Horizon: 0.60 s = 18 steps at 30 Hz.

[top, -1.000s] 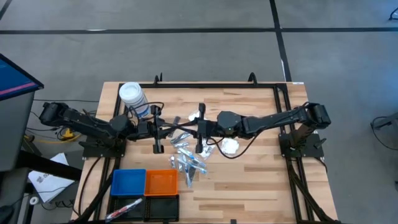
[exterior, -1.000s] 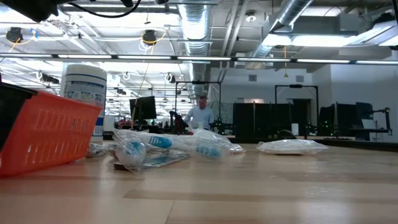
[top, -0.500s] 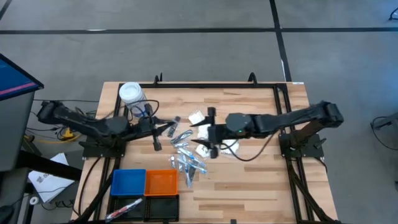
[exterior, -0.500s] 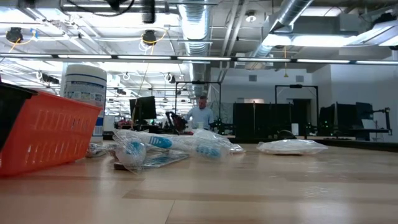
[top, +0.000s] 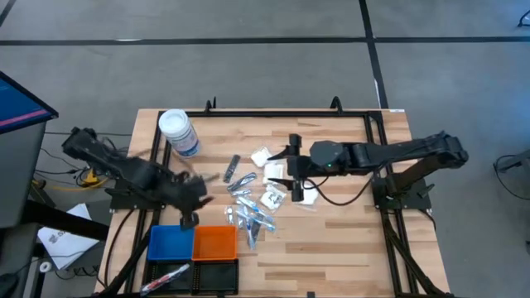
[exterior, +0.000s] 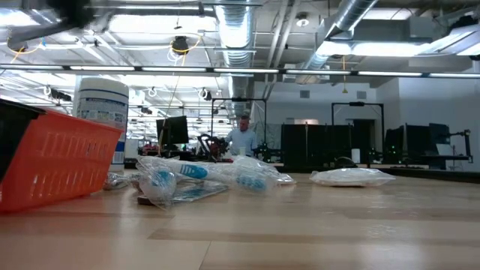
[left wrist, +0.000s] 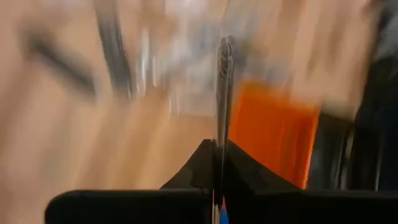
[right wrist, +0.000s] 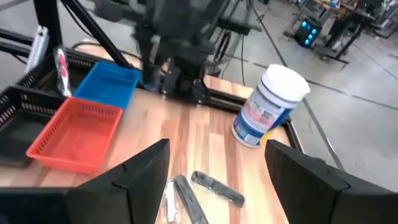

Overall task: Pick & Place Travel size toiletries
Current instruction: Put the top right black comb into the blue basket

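The travel size toiletries point(top: 248, 209) lie in a loose pile mid-table, silvery-blue tubes in clear wrappers, with white packets point(top: 273, 197) beside them; the low view shows them too point(exterior: 202, 176). My left gripper point(top: 190, 219) hangs over the seam of the blue tray point(top: 170, 242) and the orange tray point(top: 215, 242), shut on one slim toiletry point(left wrist: 224, 68). My right gripper point(top: 293, 170) is open over the white packets, nothing between its fingers point(right wrist: 146, 168). My left gripper pinches the slim toiletry between its two shut fingers, at the end nearest them point(left wrist: 222, 134). The rest sticks out past the fingertips, seen edge-on as a thin grey strip. The fingers point steeply down, and the item is lifted clear above the orange tray point(left wrist: 273, 130).
A large white-lidded jar point(top: 178, 132) stands at the table's far left. A black tray point(top: 190, 273) holding a red-and-white item sits at the near edge below the coloured trays. Black frame rails run along the table's sides. Bare wood lies at the near right.
My right gripper has opened, letting go of the slim toiletry, and drawn back toward the table's right edge. My left gripper, still shut on that item, has swung from mid-table toward the near left, tipping to point down over the trays.
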Each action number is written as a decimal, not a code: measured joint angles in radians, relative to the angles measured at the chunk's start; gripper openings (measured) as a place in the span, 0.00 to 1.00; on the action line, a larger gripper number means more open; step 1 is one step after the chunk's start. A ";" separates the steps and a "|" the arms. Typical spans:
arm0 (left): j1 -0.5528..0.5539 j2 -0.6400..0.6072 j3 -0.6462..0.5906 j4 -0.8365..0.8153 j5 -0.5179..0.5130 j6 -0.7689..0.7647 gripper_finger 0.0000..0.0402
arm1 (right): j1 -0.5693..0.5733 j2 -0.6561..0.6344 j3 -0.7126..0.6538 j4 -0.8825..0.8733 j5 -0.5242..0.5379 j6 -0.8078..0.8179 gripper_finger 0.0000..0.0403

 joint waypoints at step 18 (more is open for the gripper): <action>-0.356 0.118 -0.189 0.128 0.233 -0.378 0.01 | -0.017 0.000 0.000 -0.024 0.000 0.033 0.64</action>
